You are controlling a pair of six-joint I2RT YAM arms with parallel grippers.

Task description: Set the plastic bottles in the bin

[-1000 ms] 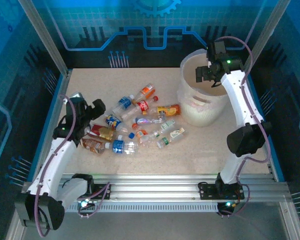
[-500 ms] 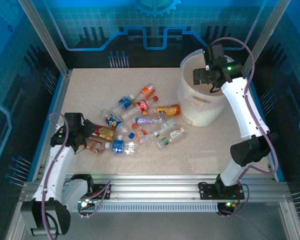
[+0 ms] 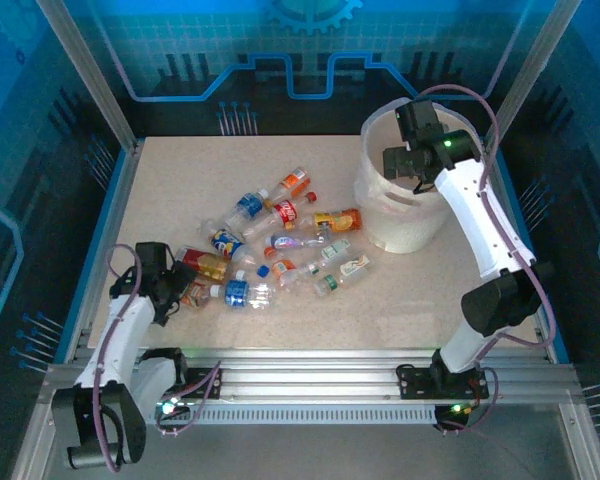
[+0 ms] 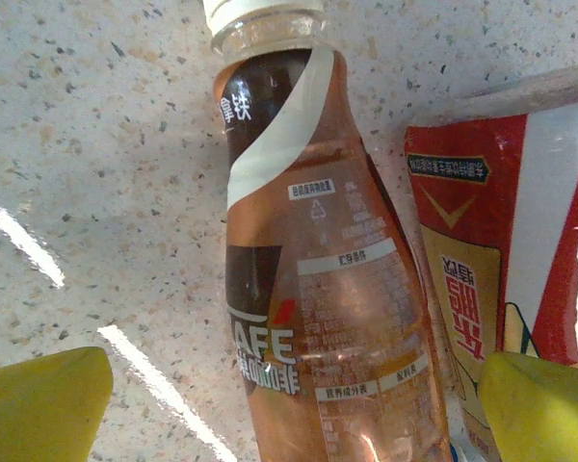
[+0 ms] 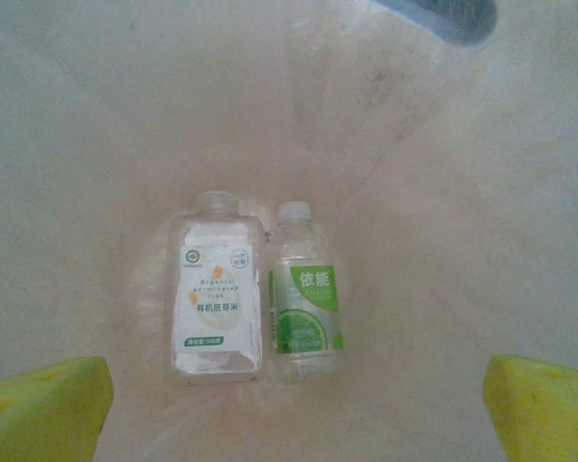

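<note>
Bottle, brown (image 4: 318,269), lies on table between fingers of left gripper (image 4: 291,409), which gapes wide and empty; long axis crosses the closing line, cap pointing away. Right gripper (image 5: 294,409), also spread and empty, hangs over bin (image 3: 385,210), well apart.

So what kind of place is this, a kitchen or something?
Probably a robot test booth, not a kitchen: a left arm and right arm bolted to a metal rail, blue walls with a gear picture, and a speckled table holding bottles and a bin.
</note>
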